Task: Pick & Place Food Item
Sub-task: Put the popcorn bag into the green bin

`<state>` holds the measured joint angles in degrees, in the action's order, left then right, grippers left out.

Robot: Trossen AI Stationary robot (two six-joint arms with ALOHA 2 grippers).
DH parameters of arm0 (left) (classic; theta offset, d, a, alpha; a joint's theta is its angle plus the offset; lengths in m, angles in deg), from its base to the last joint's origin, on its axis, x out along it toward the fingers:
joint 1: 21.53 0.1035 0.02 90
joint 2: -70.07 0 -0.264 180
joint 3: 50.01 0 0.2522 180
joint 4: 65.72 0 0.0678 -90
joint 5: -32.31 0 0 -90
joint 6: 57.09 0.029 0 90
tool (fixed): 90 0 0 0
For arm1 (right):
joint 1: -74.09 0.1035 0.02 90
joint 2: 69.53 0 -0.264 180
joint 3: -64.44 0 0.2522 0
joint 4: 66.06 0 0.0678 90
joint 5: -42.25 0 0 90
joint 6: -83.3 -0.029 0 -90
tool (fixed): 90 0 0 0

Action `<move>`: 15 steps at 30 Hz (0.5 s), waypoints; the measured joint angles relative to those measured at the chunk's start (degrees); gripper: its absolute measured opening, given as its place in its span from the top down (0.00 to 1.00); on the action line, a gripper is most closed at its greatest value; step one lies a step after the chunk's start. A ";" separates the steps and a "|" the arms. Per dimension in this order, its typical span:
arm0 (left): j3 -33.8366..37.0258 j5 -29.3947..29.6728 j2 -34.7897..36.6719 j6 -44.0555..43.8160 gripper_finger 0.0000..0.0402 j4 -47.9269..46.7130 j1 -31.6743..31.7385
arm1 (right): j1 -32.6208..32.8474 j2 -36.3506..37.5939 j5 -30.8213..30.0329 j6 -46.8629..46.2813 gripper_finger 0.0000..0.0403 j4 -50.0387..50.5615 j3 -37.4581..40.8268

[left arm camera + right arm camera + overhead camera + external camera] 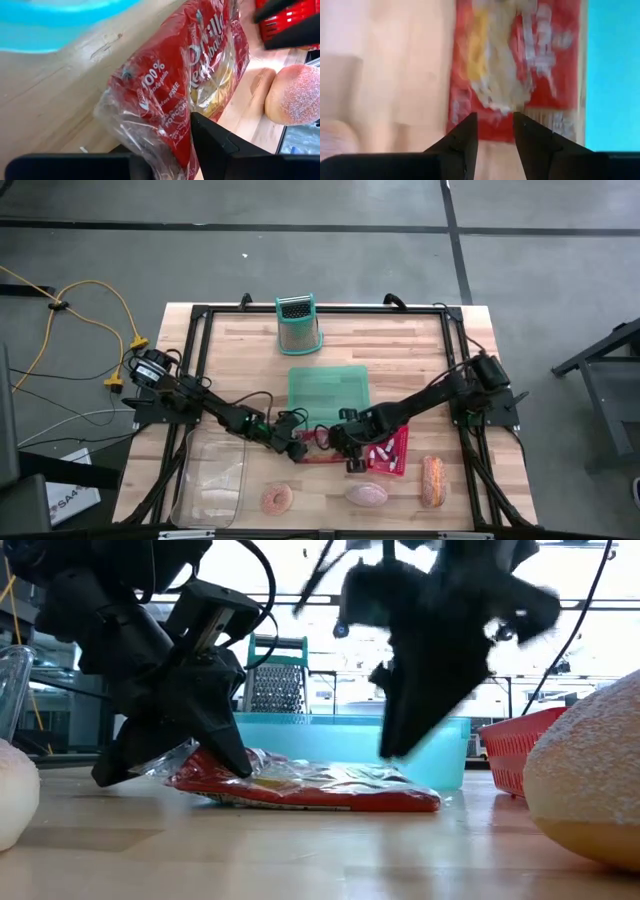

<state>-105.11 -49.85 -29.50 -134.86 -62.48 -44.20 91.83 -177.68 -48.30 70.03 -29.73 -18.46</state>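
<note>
Popcorn bag [310, 785] lies flat on the table [400, 340] before the teal tray [328, 388]. Left gripper [175, 760], angled down, straddles its end; right gripper [405, 735] hovers above, fingers parted.

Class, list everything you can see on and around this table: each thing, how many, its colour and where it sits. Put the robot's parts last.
Popcorn bag: 1, red and clear, flat on the table centre front.
Tub: 1, teal, behind the bag.
Grater: 1, teal and metal, table back.
Basket: 1, red, right of the bag.
Clear bin: 1, front left.
Donut: 1, sugared, front edge.
Bun: 1, pale, front edge.
Pastry: 1, orange, front right.
Cable: 1, yellow, floor left.
Left gripper: part open around the bag's end.
Right gripper: open, above the bag.
</note>
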 joint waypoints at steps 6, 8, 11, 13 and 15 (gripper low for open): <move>-0.11 -0.28 1.29 0.55 0.78 -0.13 -0.40 | -0.02 3.36 0.63 0.01 0.72 0.99 0.00; -0.09 -0.30 2.08 1.23 0.78 -0.11 -0.50 | 0.00 4.43 1.27 -0.14 0.72 1.06 -0.02; -0.15 -0.21 3.20 1.73 0.78 0.02 -0.57 | 0.00 5.08 3.14 -0.29 0.72 0.95 -0.03; -0.21 -0.11 3.41 1.91 0.78 0.49 -0.73 | 0.21 5.64 5.09 -0.50 0.72 0.72 -0.03; -0.26 -0.15 3.79 2.00 0.78 0.35 -0.89 | 0.26 5.74 7.00 -0.44 0.72 -0.35 -0.21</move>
<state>-105.38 -50.01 -25.71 -132.86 -62.13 -45.09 92.09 -171.94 -41.30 69.59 -30.08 -18.66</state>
